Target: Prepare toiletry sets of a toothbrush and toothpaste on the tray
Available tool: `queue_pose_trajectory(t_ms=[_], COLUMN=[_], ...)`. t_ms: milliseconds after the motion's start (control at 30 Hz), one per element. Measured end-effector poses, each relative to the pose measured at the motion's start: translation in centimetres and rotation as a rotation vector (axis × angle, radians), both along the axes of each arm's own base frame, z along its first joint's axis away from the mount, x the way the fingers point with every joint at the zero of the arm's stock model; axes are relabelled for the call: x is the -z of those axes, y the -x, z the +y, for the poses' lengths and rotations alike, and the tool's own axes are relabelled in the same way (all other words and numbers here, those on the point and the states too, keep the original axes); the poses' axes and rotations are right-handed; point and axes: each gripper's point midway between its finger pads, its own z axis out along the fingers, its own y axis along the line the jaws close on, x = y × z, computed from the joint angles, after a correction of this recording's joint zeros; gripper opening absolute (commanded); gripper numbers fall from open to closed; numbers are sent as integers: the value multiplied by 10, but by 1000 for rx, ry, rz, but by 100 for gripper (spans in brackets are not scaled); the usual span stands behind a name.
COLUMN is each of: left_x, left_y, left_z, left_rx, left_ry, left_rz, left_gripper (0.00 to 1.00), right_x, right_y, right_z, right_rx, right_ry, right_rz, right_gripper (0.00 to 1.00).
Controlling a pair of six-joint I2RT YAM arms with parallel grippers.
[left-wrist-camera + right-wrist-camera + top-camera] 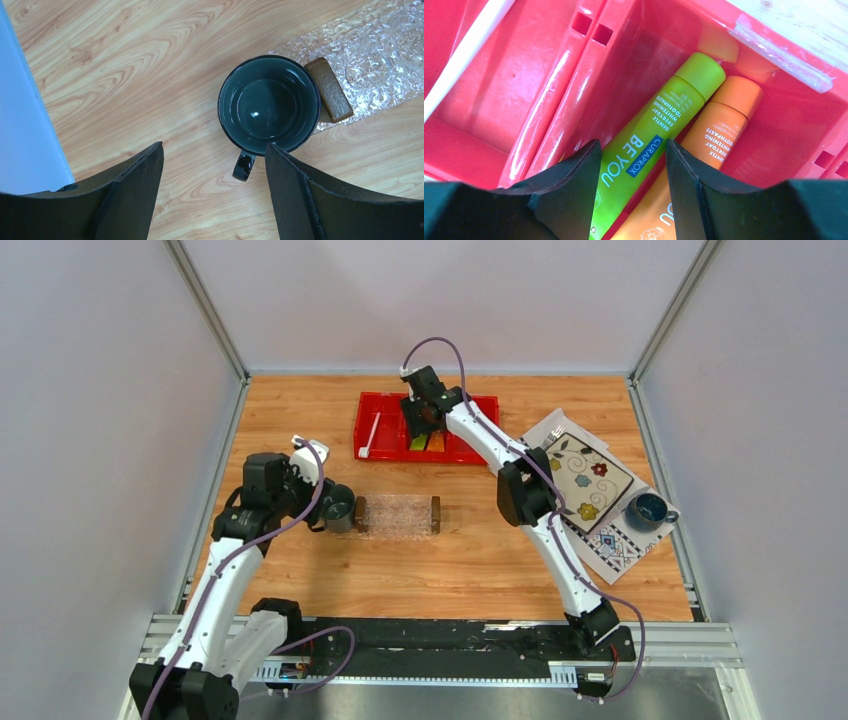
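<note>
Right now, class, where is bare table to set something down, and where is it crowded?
Bare wood: between the red bin and the tray, and between the tray and the table's near edge. Crowded: the cloth and blue mug at right, and the dark mug beside the tray's left end.

Right wrist view: tail end of green tube [659,120] hidden behind jaws of right gripper [633,150]; gripped or only straddled, cannot tell. Lower half of orange tube [719,125] lost behind one jaw and the bottom edge. Head of toothbrush [469,47] out of frame. Left wrist view: far end of tray [385,55] cut off.

Glossy red plastic bin [499,100], textured clear plastic tray [382,62], wood-grain table [125,75]
</note>
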Motion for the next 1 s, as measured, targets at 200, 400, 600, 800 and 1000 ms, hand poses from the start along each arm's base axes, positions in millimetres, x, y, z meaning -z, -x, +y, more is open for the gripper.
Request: queue_pose_trajectory(t_ms=[200, 400, 600, 800, 1000], left_x=[2, 2, 2, 3, 5], left_y=[1, 1, 0, 0, 0], left_z=[0, 0, 0, 0, 0], left_rx=[0, 0, 0, 0, 1], left_ry=[0, 0, -1, -1, -2], left_rz=[5, 5, 5, 9, 17], left_gripper=[81, 81, 81, 81, 81], right_x=[1, 6, 6, 4, 3], right_y=[0, 0, 0, -1, -2], right_z=[1, 1, 0, -1, -6], right_rx=[-7, -8, -9, 1, 19], right_ry=[-4, -2, -6, -12, -16], right_rz=[3, 10, 15, 18, 26], right_gripper=[43, 33, 19, 6, 0])
